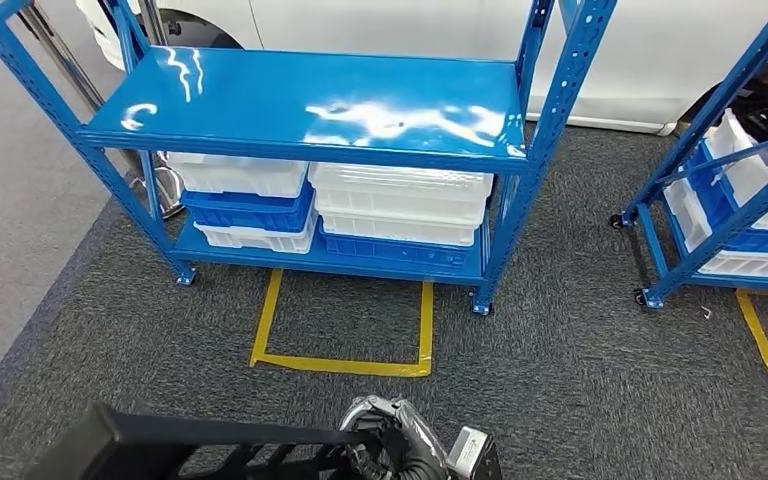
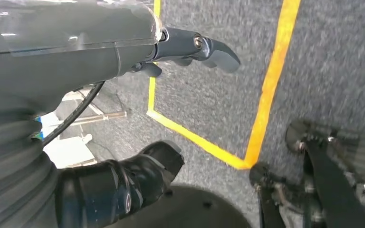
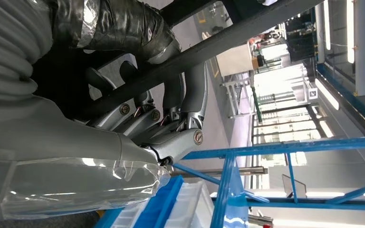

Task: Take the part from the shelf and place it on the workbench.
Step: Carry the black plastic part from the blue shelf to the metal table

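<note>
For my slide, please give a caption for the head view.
Right hand holds a black part before a blue shelf of stacked bins.

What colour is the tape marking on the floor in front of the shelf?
Yellow: the tape marking on grey carpet, clearest in the head view.
</note>
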{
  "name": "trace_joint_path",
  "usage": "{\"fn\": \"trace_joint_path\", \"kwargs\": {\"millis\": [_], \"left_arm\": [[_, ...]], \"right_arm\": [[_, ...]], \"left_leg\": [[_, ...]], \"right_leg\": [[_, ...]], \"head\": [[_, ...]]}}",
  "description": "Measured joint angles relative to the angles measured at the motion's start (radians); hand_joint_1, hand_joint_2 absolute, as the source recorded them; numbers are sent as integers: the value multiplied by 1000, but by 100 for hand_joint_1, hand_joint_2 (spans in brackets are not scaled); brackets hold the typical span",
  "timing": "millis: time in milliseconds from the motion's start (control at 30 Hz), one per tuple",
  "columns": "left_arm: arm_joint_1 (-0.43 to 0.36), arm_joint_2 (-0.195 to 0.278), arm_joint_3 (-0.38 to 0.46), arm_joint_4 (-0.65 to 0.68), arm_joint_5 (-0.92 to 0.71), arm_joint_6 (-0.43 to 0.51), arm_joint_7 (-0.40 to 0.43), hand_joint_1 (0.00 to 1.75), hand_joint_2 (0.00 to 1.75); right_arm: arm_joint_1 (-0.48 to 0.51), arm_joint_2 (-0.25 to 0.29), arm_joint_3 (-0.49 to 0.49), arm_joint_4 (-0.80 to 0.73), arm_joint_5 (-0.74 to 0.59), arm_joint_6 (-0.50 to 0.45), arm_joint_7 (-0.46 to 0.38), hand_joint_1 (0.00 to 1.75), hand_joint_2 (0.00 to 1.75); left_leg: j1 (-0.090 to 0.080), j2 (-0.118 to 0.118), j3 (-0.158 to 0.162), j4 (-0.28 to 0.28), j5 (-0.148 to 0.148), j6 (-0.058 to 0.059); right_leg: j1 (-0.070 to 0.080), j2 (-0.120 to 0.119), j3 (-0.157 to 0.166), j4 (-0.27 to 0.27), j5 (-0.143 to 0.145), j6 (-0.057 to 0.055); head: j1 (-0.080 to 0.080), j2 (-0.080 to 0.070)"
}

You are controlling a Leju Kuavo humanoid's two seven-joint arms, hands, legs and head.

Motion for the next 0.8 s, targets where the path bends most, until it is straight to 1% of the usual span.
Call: {"fn": "trace_joint_path", "kwargs": {"millis": [33,67,100,133,167,200,233,267,300,333,367,400,433,467,500,533,567,600,633,667,700,733,767,800], "left_arm": [[0,-1,0,0,0,0,0,0,175],[0,-2,-1,0,0,0,0,0,175],[0,-2,-1,0,0,0,0,0,175],[1,-3,-2,0,0,0,0,0,175],[1,-3,-4,0,0,0,0,0,175],[1,-3,-4,0,0,0,-1,0,175],[1,-4,-5,0,1,0,-3,0,175],[1,-4,-5,0,2,0,-6,0,175],[1,-5,-5,0,5,-1,-8,0,175],[1,-6,-5,0,7,-1,-12,0,175],[2,-6,-5,0,9,-1,-14,0,175],[3,-7,-5,0,11,-1,-16,0,175],[2,-8,-5,0,12,-1,-17,0,175],[1,-9,-6,0,13,-1,-18,0,175],[1,-10,-6,0,13,-1,-18,0,175],[0,-11,-6,0,12,-1,-18,0,175],[1,-12,-6,0,10,-1,-19,0,175],[2,-12,-7,0,8,-1,-19,0,175],[3,-12,-10,0,4,-1,-19,0,175],[3,-12,-13,0,1,-1,-19,0,175],[2,-12,-17,0,-3,-2,-19,0,175],[2,-13,-22,0,-6,-2,-19,0,175],[2,-15,-25,0,-7,-3,-19,0,175],[2,-17,-28,0,-8,-4,-19,0,175]], "right_arm": [[0,0,0,0,0,0,0,175,175],[0,0,2,0,-2,0,0,175,175],[0,0,4,0,-3,1,0,175,175],[1,0,6,0,-5,1,0,175,175],[1,0,7,0,-7,2,0,175,175],[2,0,8,-1,-8,2,-1,175,175],[4,0,8,-2,-10,2,-1,175,175],[6,-1,8,-4,-11,1,-1,175,175],[7,-1,8,-8,-12,1,-2,175,175],[8,-1,8,-11,-13,1,-2,175,175],[9,-2,9,-14,-14,1,-2,175,175],[10,-2,9,-16,-14,1,-3,175,175],[11,-3,9,-17,-15,1,-3,175,175],[12,-4,9,-17,-16,1,-3,175,175],[14,-6,9,-17,-17,0,-3,175,175],[15,-7,9,-18,-17,0,-3,175,175],[16,-8,9,-18,-18,0,-3,175,175],[17,-9,9,-19,-19,-1,-3,175,175],[18,-11,9,-19,-20,-1,-3,175,175],[20,-12,9,-20,-21,-1,-3,175,175],[20,-13,9,-21,-21,-1,-3,175,175],[21,-15,9,-23,-22,-1,-3,175,175],[21,-16,9,-25,-22,-1,-3,175,175],[20,-17,9,-29,-23,-1,-3,175,175]], "left_leg": [[1,-1,-3,7,-15,-2],[2,-2,-15,52,-67,-6],[3,-2,-28,121,-122,-11],[4,-3,-31,188,-153,-15],[5,-3,-21,239,-167,-18],[6,-3,10,232,-140,-20],[7,-4,61,175,-111,-20],[6,-7,115,98,-105,-20],[5,-10,160,28,-114,-16],[3,-12,190,-22,-127,-11],[0,-15,202,-48,-135,-6],[1,-14,197,-55,-135,1],[3,-13,191,-58,-129,9],[4,-10,184,-60,-122,20],[5,-7,174,-61,-114,32],[3,-5,165,-59,-107,42],[-1,-3,153,-57,-101,50],[-4,-2,141,-53,-95,55],[-8,-1,130,-49,-90,59],[-12,-1,119,-44,-86,60],[-16,-2,110,-39,-84,61],[-18,-2,104,-34,-82,62],[-21,-2,99,-30,-80,61],[-21,-2,95,-27,-78,58]], "right_leg": [[0,0,-4,0,4,-2],[0,-1,-17,0,15,-7],[1,-2,-34,2,29,-10],[2,-3,-57,4,46,-11],[2,-4,-82,8,63,-11],[2,-5,-101,12,75,-8],[2,-5,-117,17,85,-4],[3,-5,-126,21,92,1],[4,-5,-133,23,99,6],[5,-5,-137,23,108,12],[6,-5,-140,23,117,17],[7,-5,-143,21,125,22],[7,-3,-149,25,121,27],[7,-1,-157,42,99,31],[7,1,-171,80,60,34],[5,3,-187,135,10,36],[5,4,-204,200,-33,36],[5,4,-217,261,-57,37],[5,4,-219,298,-55,36],[6,4,-208,306,-35,33],[8,4,-180,279,-3,27],[12,5,-138,220,24,17],[16,4,-93,154,34,4],[21,4,-54,92,34,-5]], "head": [[0,0],[-1,0],[-1,0],[-1,0],[-1,0],[-1,0],[-1,0],[-1,0],[-1,0],[-1,0],[-1,0],[-1,0],[-1,0],[0,0],[0,0],[0,0],[1,0],[0,0],[0,0],[0,0],[0,0],[0,0],[0,0],[0,0]]}}
